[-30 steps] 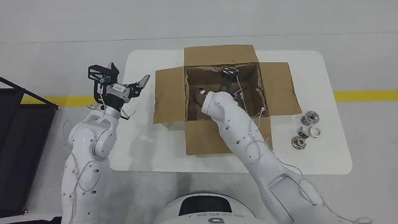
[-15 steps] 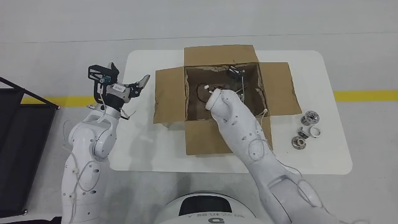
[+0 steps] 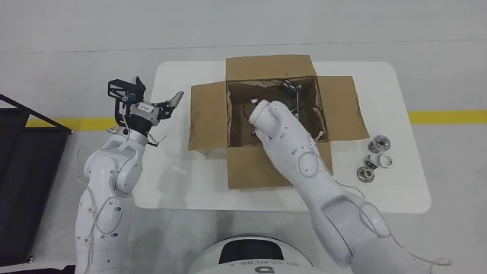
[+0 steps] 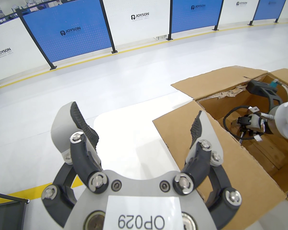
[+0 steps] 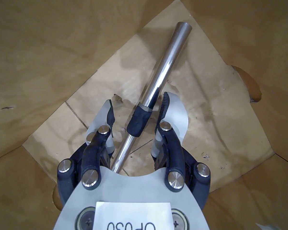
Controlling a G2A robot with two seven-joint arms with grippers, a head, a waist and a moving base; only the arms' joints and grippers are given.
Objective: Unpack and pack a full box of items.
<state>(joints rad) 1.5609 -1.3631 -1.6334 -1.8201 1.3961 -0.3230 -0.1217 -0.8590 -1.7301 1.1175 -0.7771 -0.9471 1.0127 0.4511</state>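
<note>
While the left gripper (image 4: 136, 111) hangs open mid-left in the top view, the right gripper (image 5: 137, 98), jaws apart, straddles a steel rod (image 5: 170, 53) inside the central cardboard box (image 3: 205, 118).

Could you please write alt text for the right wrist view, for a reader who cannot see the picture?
The right gripper is open inside a brown cardboard box, with one finger on each side of a shiny metal rod and not closed on it. The rod has a black sleeve between the fingers, and its far end points toward a corner of the box's bottom.
</note>
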